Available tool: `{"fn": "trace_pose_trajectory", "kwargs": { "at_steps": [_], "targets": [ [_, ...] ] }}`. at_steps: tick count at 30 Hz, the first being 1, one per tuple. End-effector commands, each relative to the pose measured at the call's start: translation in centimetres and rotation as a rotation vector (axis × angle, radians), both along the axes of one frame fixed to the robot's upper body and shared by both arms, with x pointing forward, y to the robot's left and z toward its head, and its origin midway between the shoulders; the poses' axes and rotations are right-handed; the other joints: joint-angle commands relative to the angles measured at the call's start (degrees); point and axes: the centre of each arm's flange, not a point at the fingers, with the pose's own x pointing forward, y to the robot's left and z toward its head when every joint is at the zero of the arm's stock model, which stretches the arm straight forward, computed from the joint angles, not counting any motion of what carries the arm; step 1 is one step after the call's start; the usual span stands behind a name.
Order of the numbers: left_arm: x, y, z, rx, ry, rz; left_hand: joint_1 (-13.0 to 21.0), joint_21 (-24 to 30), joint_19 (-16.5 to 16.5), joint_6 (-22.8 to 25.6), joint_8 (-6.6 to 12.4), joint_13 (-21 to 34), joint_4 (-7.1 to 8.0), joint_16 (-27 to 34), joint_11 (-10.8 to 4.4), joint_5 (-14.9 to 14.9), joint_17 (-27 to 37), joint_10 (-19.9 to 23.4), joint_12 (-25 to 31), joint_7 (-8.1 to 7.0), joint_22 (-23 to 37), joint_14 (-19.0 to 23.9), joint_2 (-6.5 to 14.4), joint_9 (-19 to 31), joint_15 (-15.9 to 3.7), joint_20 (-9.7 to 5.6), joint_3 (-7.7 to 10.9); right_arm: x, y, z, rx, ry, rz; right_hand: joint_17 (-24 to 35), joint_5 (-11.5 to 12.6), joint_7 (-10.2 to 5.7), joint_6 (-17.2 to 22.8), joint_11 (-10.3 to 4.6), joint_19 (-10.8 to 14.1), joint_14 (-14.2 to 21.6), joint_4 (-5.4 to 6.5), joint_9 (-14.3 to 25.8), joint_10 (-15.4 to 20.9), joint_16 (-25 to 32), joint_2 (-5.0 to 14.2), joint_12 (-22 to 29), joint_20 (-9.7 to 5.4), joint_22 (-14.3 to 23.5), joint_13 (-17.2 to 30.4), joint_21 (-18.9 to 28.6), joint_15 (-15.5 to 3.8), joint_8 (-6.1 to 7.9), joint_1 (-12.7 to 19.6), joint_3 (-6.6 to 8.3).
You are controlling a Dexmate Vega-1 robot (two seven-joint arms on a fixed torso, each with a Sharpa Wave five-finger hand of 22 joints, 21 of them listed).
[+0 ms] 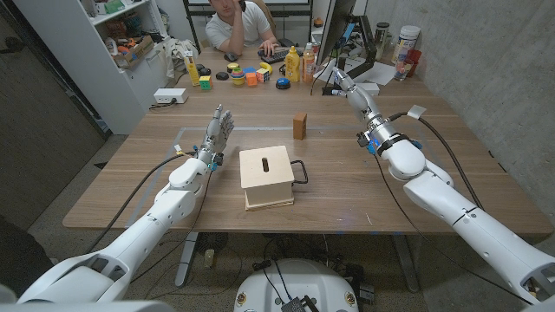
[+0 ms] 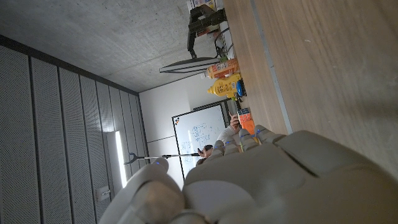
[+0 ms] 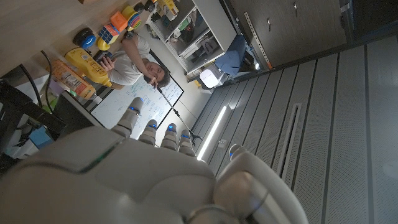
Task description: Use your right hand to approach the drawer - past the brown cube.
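Fingers (image 1: pixel 225 120) of the left hand (image 1: pixel 217 134) point level and forward, holding nothing, at about half past ten from the drawer. The right hand (image 1: pixel 344 84) reaches out long toward eleven o'clock, its fingers straight and together with nothing in them; how far apart they are I cannot tell.

The wooden table (image 1: pixel 130 186) bears everything. On it the drawer (image 1: pixel 267 176), a pale wooden box with a dark slot in its top and a black wire handle (image 1: pixel 300 172) at three o'clock, sits near the middle. The brown cube (image 1: pixel 299 126) stands upright just beyond the drawer at one o'clock, apart from it, and the right hand lies farther out in the same direction, well apart from both.

A person (image 1: pixel 241 24) sits at twelve o'clock behind bottles and small toys (image 1: pixel 247 75).
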Motion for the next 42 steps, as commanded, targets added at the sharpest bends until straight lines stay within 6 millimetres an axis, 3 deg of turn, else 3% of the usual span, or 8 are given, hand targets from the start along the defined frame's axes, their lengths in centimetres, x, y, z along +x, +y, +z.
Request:
{"fn": "trace_pose_trajectory", "kwargs": {
  "at_steps": [1,12,24,30,38,42],
  "targets": [
    [0.4,0.0,0.2,0.000,0.000,-0.001,-0.12,0.02,-1.81,-13.82,0.44,0.32,0.43,0.25,0.24,0.10,0.12,-16.59,0.37,0.30,0.13,-14.04,7.89,0.10,0.15,0.12,-0.18,-3.8,2.0,0.8,-0.104,-0.174,-0.098,0.20,-0.01,-0.20,-0.18,0.33,0.29,0.02,-0.13,0.23,-0.47,-0.17,-0.24,0.25,0.72,0.14,0.17,-0.23,0.25,0.02,-0.03,-0.32],
    [0.6,-0.2,0.2,0.003,0.005,-0.001,-0.12,-0.02,-1.76,-13.81,0.44,0.32,0.43,0.23,0.11,0.15,0.12,-16.65,0.34,0.29,0.14,-14.04,7.89,0.10,0.14,0.11,-0.21,-3.8,4.5,-0.2,-0.204,-0.227,-0.155,0.17,-0.03,-0.39,0.03,0.38,-0.18,-0.03,-0.35,0.22,-0.24,-0.32,-0.33,0.35,0.55,0.14,0.16,-0.94,0.07,0.12,0.29,-0.47],
    [1.0,-0.1,0.3,0.004,0.015,-0.001,-0.12,-0.03,-1.67,-13.70,0.47,0.32,0.43,0.23,-0.02,0.19,0.12,-16.52,0.37,0.25,0.14,-13.97,7.91,0.11,0.10,0.06,-0.23,-4.3,8.1,-1.2,-0.362,-0.290,-0.174,0.14,-0.16,-0.88,0.06,0.86,-0.14,0.10,-0.91,0.22,-0.09,-0.49,-1.32,0.44,2.96,0.13,0.17,-2.01,0.20,0.13,0.78,-1.12],
    [1.3,-0.1,0.3,0.006,0.017,-0.005,-0.11,-0.04,-1.66,-13.65,0.48,0.32,0.43,0.22,0.23,0.21,0.12,-16.55,0.35,0.27,0.15,-13.97,7.92,0.11,0.15,0.10,-0.23,-5.0,9.7,-1.8,-0.428,-0.349,-0.213,0.09,-0.23,-1.46,1.02,1.56,0.98,2.01,-1.80,0.20,1.44,-0.14,-2.85,1.08,3.08,0.12,0.20,-2.66,0.29,0.48,1.60,-1.88],
    [1.8,-0.1,0.4,0.009,0.017,-0.010,-0.11,-0.06,-1.62,-13.61,0.49,0.32,0.43,0.20,0.15,0.24,0.12,-16.46,0.38,0.22,0.15,-13.96,7.93,0.11,0.15,0.05,-0.23,-5.5,11.5,-2.9,-0.510,-0.430,-0.301,0.06,-0.16,-1.75,1.81,1.26,1.84,2.81,-2.38,0.20,2.12,-0.09,-3.47,1.27,3.06,0.13,0.21,-3.01,-0.01,0.73,2.32,-2.16],
    [2.0,-0.1,0.5,0.011,0.018,-0.009,-0.11,-0.08,-1.64,-13.61,0.48,0.32,0.43,0.20,0.26,0.26,0.12,-16.43,0.38,0.26,0.15,-13.94,7.92,0.11,0.15,0.10,-0.24,-5.6,12.4,-3.8,-0.559,-0.496,-0.406,0.02,0.11,-2.28,4.17,0.64,3.96,5.00,-3.27,0.21,4.39,0.15,-4.08,1.94,3.01,0.16,0.19,-3.47,-1.21,1.37,3.59,-2.48]
  ]
}}
